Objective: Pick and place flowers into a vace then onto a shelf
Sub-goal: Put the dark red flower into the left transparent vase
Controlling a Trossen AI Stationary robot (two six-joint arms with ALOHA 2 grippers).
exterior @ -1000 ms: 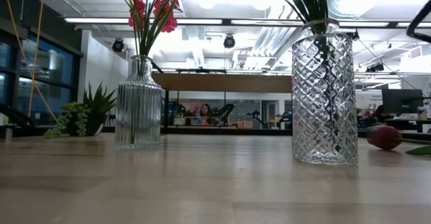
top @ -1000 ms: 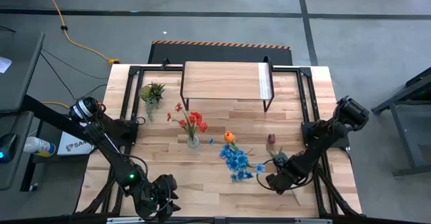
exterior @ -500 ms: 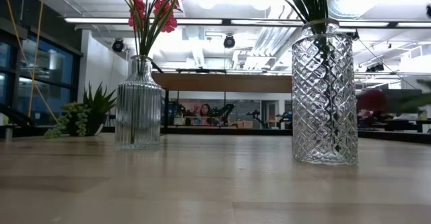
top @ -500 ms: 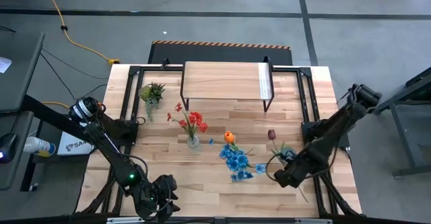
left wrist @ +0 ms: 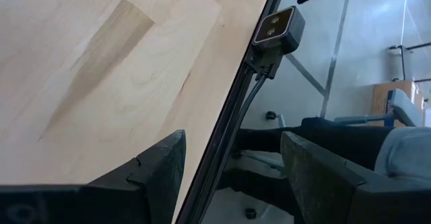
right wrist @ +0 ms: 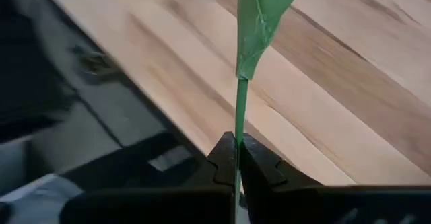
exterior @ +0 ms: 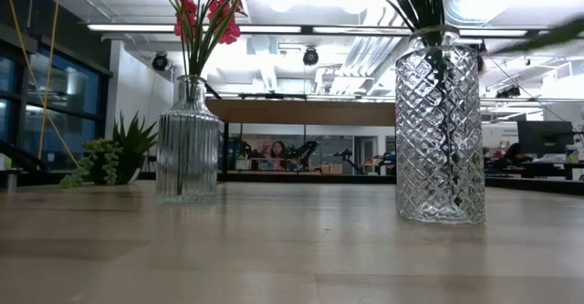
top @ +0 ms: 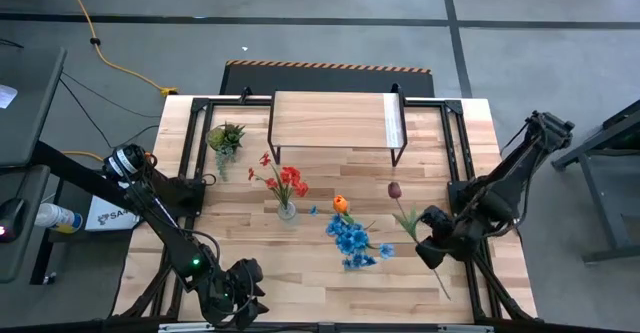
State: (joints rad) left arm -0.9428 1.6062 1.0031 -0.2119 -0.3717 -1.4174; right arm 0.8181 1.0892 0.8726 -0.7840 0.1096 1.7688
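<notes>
The right gripper [top: 432, 251] is seen clenched on the green stem of the dark pink bud [top: 394, 189], over the table [top: 250, 243] near its right edge; in the right wrist view the two fingertips [right wrist: 225, 158] are pressed together on the stem [right wrist: 240, 113], which rises straight out from between them to a green leaf. From the gripper the stem slants up and away toward the shelf, so that the bud is carried ahead of the fingers and clear of the wood, while the stem's lower end trails behind the gripper toward the table's near edge. To the gripper's left, close by, the blue cluster [top: 350, 241] and the orange tulip [top: 340, 204] are gathered in the diamond-cut glass vase [exterior: 439, 126]. Farther left, the red cluster [top: 285, 181] is held in the ribbed glass vase [exterior: 187, 140]. The shelf [top: 335, 123] is set at the far side of the table, well apart from the gripper, with the small potted plant [top: 225, 137] beside its left end. The left gripper [left wrist: 229, 173] is parked at the table's near left corner with its fingers spread and nothing between them.
</notes>
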